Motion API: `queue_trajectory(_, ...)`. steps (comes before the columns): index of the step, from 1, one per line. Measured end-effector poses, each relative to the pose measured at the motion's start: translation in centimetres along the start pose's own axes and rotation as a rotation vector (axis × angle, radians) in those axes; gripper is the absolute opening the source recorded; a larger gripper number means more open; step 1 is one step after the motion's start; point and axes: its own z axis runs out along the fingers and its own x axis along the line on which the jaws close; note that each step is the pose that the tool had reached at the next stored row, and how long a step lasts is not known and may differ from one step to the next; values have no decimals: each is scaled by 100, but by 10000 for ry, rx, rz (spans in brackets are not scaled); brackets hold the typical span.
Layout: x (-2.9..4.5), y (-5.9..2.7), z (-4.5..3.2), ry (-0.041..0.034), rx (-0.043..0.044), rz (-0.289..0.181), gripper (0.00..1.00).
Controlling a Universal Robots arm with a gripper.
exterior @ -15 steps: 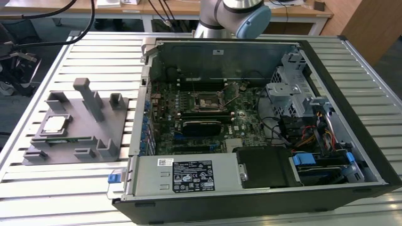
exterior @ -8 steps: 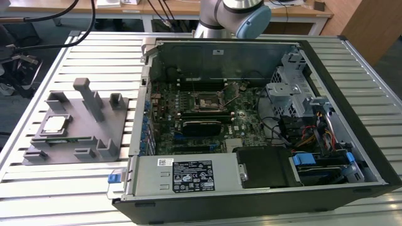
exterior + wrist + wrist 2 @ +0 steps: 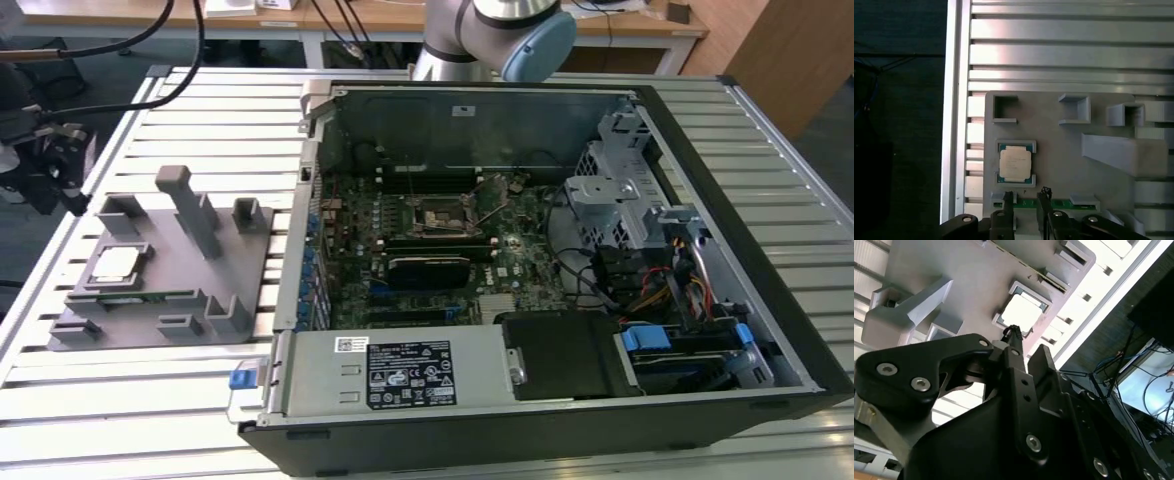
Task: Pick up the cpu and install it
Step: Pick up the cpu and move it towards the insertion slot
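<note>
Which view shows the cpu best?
The first wrist view: it looks straight down on the cpu, whole. The second wrist view shows it glare-whitened, at a slant. In the exterior view it lies far off, at the exterior view's left.

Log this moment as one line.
stage: pre-grasp | gripper: open, empty, near cpu | cpu: seated in grey fixture plate | install: not done

Open computer case, grey fixture plate, slatted table

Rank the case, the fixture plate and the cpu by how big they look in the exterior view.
1. case, by far the largest
2. fixture plate
3. cpu, smallest, sitting on the plate

All share one table, so nearness hardly matters.
</note>
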Motion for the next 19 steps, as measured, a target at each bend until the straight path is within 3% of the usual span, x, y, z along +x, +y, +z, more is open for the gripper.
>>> queue_trajectory(2, -1, 0, 24, 22, -5, -14, 41)
queue_trajectory(3, -1, -1, 38, 26, -5, -14, 41)
queue_trajectory(8, -3, -8, 95, 42, -35, -16, 64)
queue_trajectory(13, -2, -13, 171, 57, -36, -15, 76)
queue_trajectory(14, 0, -14, 189, 56, -36, -16, 82)
queue_trajectory(19, 1, -17, 280, 57, -41, -12, 82)
